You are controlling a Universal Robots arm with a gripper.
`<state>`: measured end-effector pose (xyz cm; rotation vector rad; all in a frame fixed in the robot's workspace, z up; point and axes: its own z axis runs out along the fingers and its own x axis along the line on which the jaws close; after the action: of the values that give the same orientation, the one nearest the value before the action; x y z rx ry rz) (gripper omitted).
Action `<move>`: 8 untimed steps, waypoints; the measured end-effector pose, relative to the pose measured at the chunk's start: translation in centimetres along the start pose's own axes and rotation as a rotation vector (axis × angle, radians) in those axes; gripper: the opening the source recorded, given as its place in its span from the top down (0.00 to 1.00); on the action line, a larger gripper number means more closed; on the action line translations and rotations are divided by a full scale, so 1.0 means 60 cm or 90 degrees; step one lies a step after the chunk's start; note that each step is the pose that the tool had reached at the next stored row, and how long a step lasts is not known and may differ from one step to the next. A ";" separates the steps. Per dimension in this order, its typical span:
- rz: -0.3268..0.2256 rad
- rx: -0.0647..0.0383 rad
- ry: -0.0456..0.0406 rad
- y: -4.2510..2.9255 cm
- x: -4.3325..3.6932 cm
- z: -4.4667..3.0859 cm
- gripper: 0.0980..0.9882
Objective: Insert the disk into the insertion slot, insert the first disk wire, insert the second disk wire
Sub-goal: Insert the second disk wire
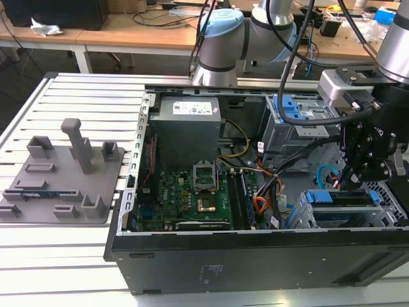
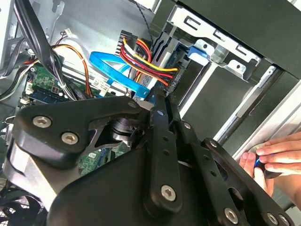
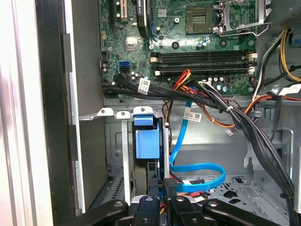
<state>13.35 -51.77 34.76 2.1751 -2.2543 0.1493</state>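
Exterior view: open black desktop computer case [image 1: 255, 256] lying on a white slatted table [image 1: 77, 96], with the black robot claw [image 1: 367, 173] lowered into the case's corner at the exterior view's right. Directly beneath it, the flat silver hard drive in its bright blue plastic carrier [image 1: 339, 198] sits edgewise inside the boxy grey perforated sheet-metal drive bay [image 1: 390, 214], its blue edge level with the bay's rim. First wrist view: the carrier's blue tab [image 3: 146, 141] stands between the bay's thin metal walls with little side room; the claw [image 3: 167, 197] is clenched on a black connector with red and yellow wires [image 3: 170, 182] at the drive's near end. A light-blue flat data cable [image 3: 197, 172] loops over the bare case floor just beside it, where open space remains. Black cable bundles [image 3: 225, 113] cross above, between the bay and the green motherboard [image 3: 188, 47]. Second wrist view: a person's fingers [image 2: 277, 157] hold a small dark object with a blue part beyond the case's outer edge.
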 end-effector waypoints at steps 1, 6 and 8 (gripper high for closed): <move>0.000 0.000 0.0001 0.000 0.000 0.001 0.93; 0.000 0.000 -0.0001 -0.001 0.001 0.003 0.93; 0.000 0.000 0.0001 -0.002 0.001 0.004 0.93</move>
<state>13.45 -51.87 34.55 2.1749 -2.2542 0.1495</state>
